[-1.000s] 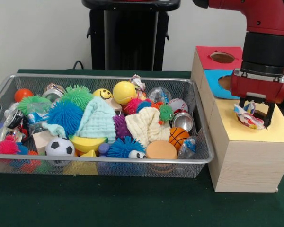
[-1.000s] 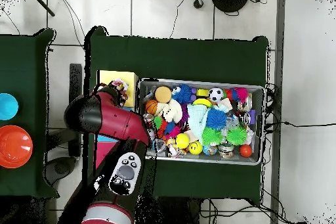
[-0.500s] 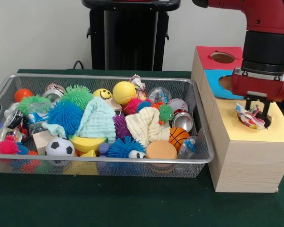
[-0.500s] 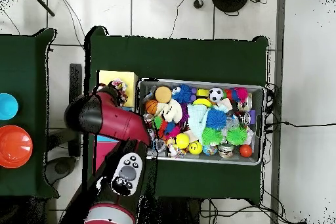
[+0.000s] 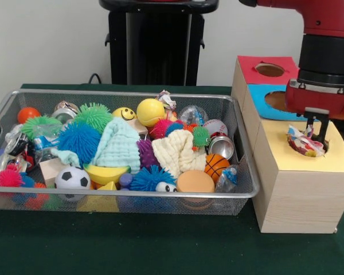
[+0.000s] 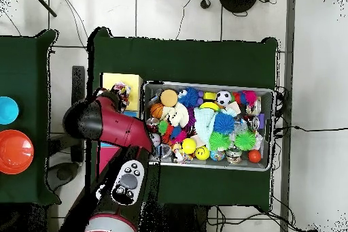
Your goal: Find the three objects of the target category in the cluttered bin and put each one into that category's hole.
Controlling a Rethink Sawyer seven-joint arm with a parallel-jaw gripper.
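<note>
A crumpled, colourful wrapper (image 5: 304,144) lies on the yellow top (image 5: 286,163) of the wooden box, at the left rim of that section's hole, which is mostly hidden. My gripper (image 5: 316,136) hangs right over it, its tip touching or just behind the wrapper. I cannot make out whether it still grips the wrapper. In the overhead view the wrapper (image 6: 122,94) shows on the yellow section (image 6: 121,79), with the red arm (image 6: 115,126) covering the gripper. Another crumpled wrapper (image 5: 165,99) and a crushed can (image 5: 222,146) lie in the wire bin (image 5: 243,193).
The box also has a blue section with a hole (image 5: 278,101) and a red section with a hole (image 5: 269,69) behind the yellow one. The bin (image 6: 204,85) is packed with balls, spiky toys, cloths and foam shapes. Orange and blue bowls (image 6: 13,151) sit on a side table.
The gripper has shifted right and risen slightly over the yellow section. Its tips now look closer together in the front view. The wrapper has moved a little right with it.
</note>
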